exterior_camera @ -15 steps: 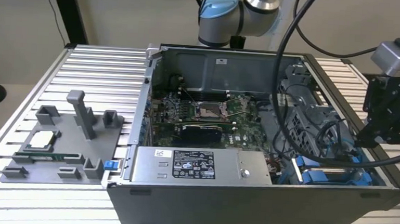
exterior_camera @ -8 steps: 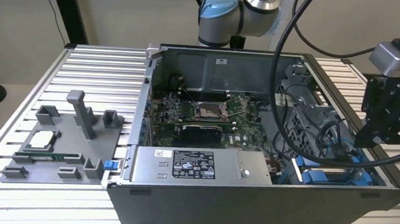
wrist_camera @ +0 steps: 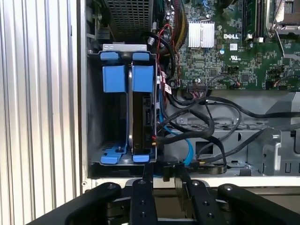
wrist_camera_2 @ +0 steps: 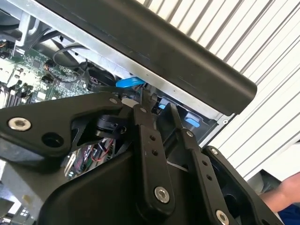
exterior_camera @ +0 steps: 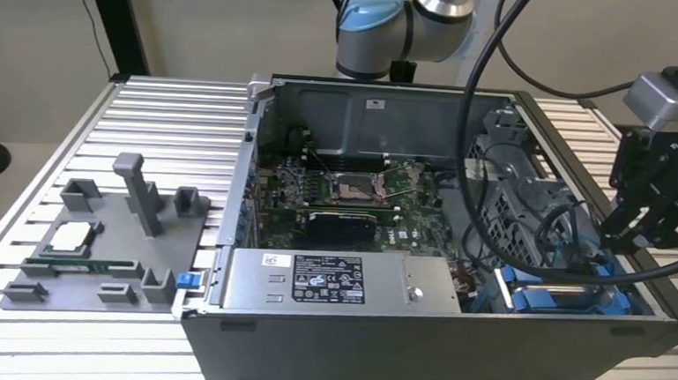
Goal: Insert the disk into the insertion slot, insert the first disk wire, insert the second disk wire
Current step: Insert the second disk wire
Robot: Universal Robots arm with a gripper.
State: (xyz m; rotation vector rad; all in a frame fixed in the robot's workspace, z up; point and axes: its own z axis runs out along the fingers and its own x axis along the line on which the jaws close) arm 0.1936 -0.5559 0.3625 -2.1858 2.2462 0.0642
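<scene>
Reading from the exterior view's left, the grey sheet-metal insertion slot (exterior_camera: pixel 509 299) holds the flat metal disk (wrist_camera: pixel 142 117) in its bright blue plastic frame, apparently fully seated. Black cables (wrist_camera: pixel 206 124) lie just beside it. The black gripper (exterior_camera: pixel 633 233) hovers at the case's right edge, and it is not clamped on anything. I judge no wire is in hand, which calls for gripping one before squaring its plug to the disk's edge.

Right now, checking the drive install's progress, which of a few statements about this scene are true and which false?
1. The blue-framed silver hard drive stands in the grey sheet-metal drive bay. True.
2. The bay's other compartment holds a drive. False: it holds none.
3. The black gripper is at the exterior view's left. False: at its right, by the bay.
4. The grey computer case lies on a ribbed aluminium table. True.
</scene>
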